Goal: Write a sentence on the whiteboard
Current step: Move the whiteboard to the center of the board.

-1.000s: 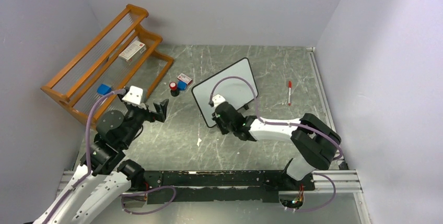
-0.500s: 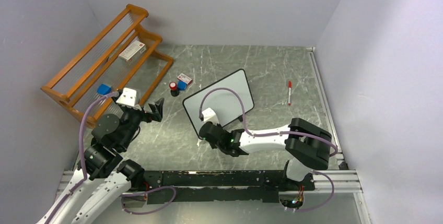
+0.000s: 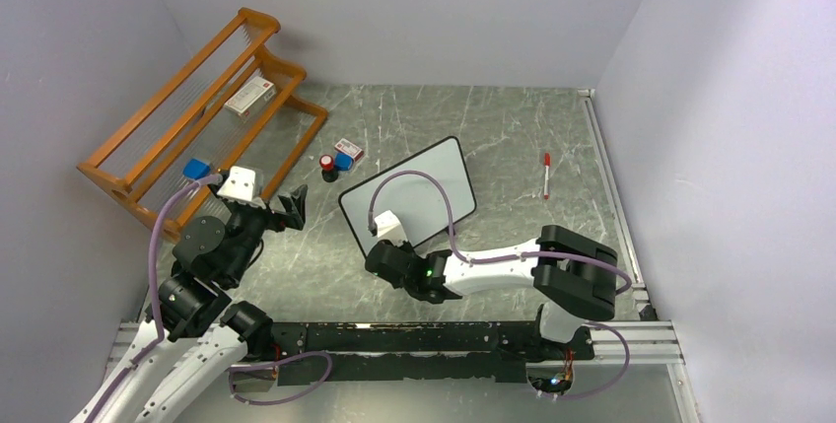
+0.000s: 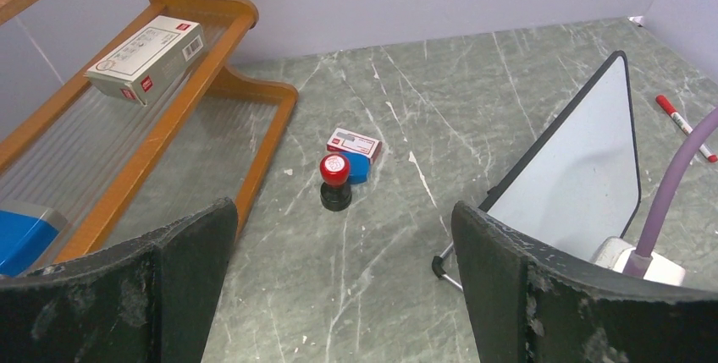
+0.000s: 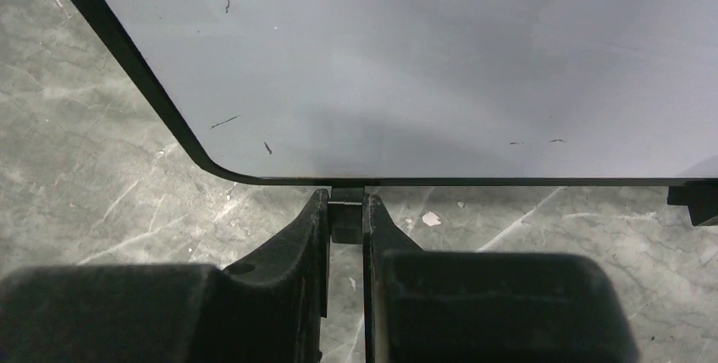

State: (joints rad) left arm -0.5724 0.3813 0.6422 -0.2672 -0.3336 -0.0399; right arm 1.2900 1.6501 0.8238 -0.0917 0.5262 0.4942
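Overhead, shows whiteboard on table, plain white face in thin black frame, near edge hidden under right gripper; left gripper spread wide, well apart. From left wrist, loses board's lower corner behind finger. From right wrist, finds jaws pinched on black foot; faint dark flecks on face.

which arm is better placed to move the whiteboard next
Right. The right gripper is shut on the small black foot of the whiteboard; the left gripper hangs open, off to the board's left, touching nothing.
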